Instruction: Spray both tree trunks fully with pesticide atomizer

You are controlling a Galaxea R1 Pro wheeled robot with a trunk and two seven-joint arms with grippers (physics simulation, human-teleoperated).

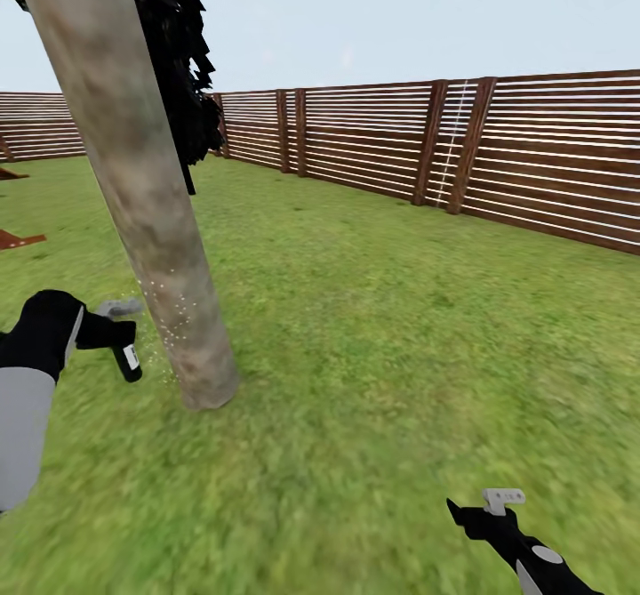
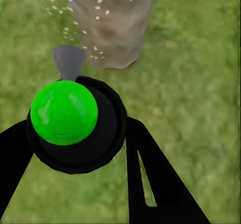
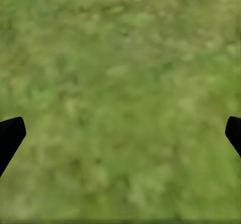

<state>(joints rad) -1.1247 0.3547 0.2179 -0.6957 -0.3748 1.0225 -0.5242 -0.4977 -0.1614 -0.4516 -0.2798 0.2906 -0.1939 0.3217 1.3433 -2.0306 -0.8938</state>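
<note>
grass lawn [image 1: 373, 328], fence [image 1: 533, 150]; left tool [image 2: 75, 133] clamps atomizer [image 1: 124, 355] beside trunk [image 1: 133, 177]; right tool [image 3: 120, 133] wide, holding nothing.

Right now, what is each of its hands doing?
Left gripper: closed on the pesticide atomizer, spraying the tree trunk.
Right gripper: open, empty, over grass.

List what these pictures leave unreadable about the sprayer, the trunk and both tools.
- Pesticide atomizer: in the head view the left tool covers most of it; the label is too small to read.
- Tree trunk: its far side is hidden, and the top edge cuts it off, so full coverage cannot be judged.
- Right tool: the right wrist view shows just two fingertips at the edges over blurred grass.
</note>
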